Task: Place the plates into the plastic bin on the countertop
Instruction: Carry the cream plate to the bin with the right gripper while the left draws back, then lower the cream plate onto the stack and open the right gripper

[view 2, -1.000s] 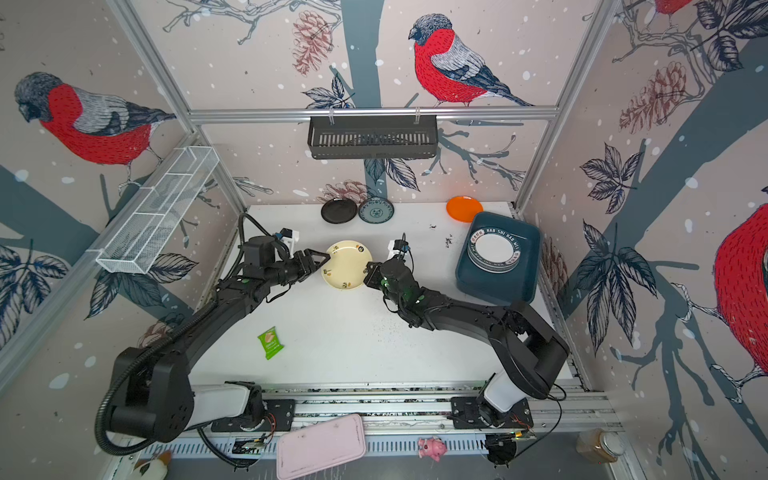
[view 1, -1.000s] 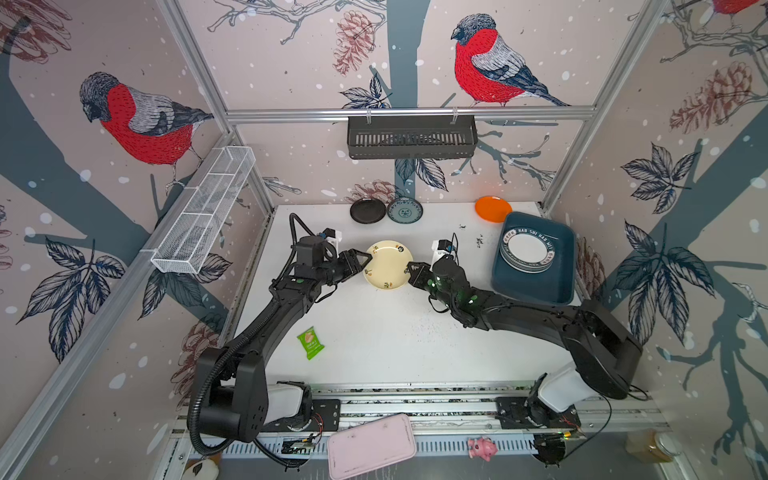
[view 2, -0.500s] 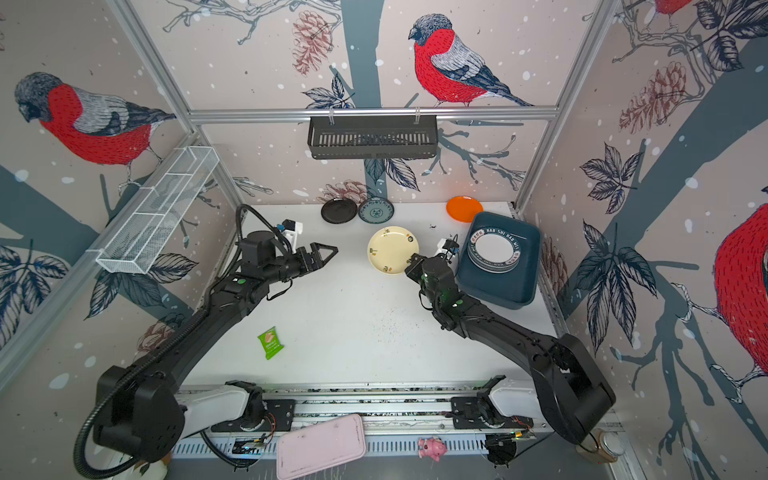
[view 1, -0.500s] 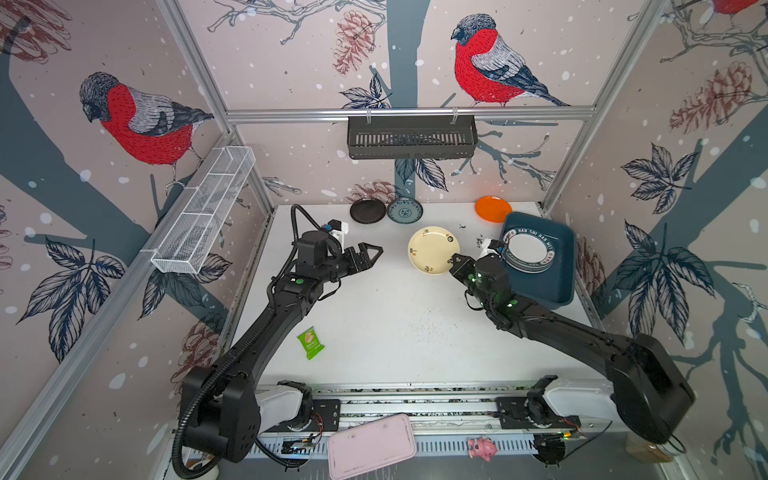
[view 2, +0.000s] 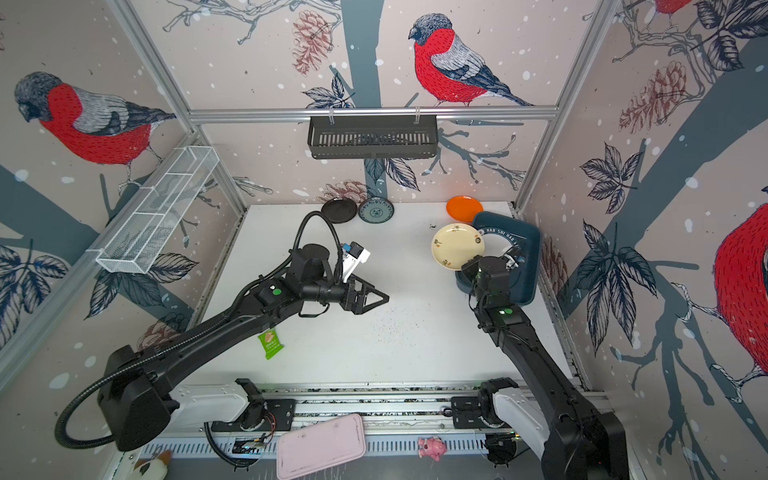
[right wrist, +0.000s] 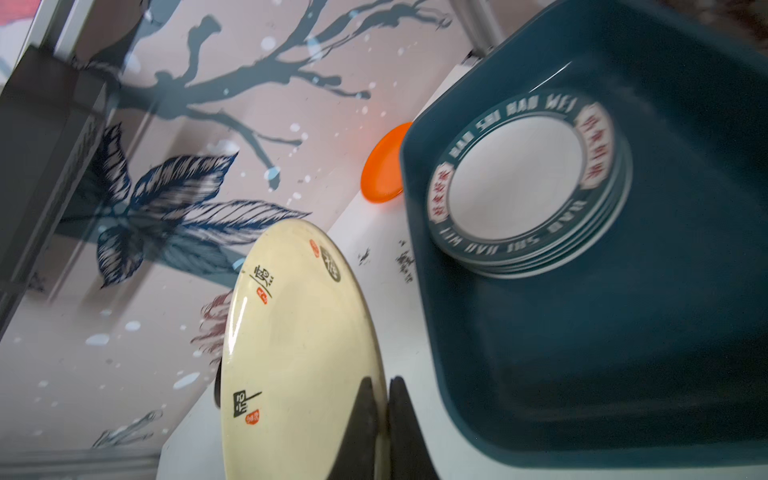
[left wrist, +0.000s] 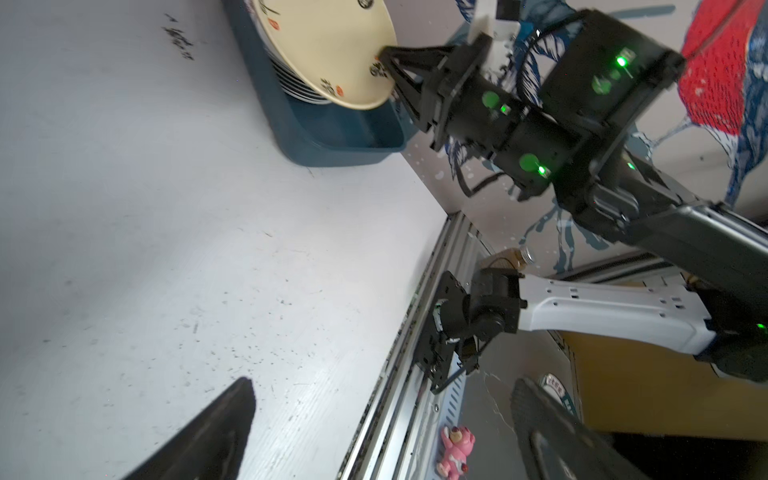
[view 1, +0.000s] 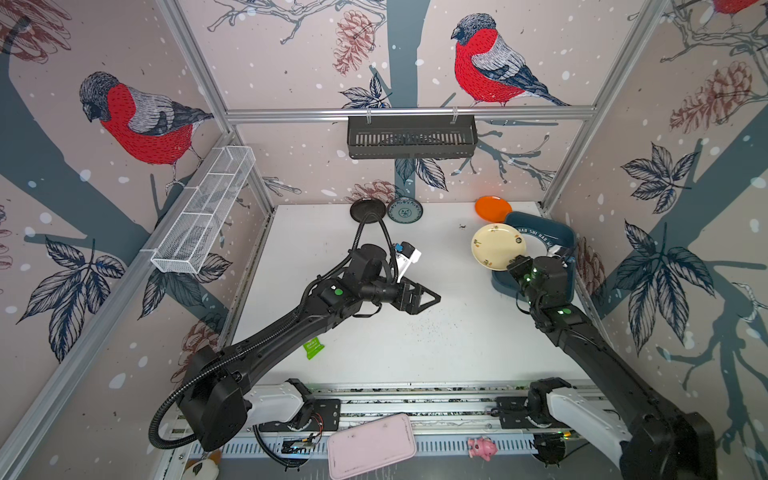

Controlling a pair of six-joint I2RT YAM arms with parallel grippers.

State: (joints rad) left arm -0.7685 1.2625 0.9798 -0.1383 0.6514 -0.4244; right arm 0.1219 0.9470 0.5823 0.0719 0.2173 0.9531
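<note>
- Plastic bin (view 1: 548,222): one; dark teal; stands at the far right of the countertop (view 1: 415,353)
- Plates in bin: one stack (right wrist: 515,178), dark-ringed with lettering; several layers, exact count unclear
- Cream plate (view 1: 498,246): one; off the table, tilted, partly over the bin's rim on the side toward the table's middle
- Right gripper (right wrist: 381,380): one; fingers pinched on the cream plate's rim
- Left gripper (view 1: 430,297): one; fingers spread wide, holding nothing; above mid-table
- Plates loose on the countertop: three; black plate (view 1: 366,210) and teal-patterned plate (view 1: 404,210) side by side at the far edge; orange plate (view 1: 493,209) just beside the bin's far corner
- Green packet (view 1: 313,348): one; beside the left arm
- Pink tray (view 1: 371,444): one; off the countertop, in front of the rails
</note>
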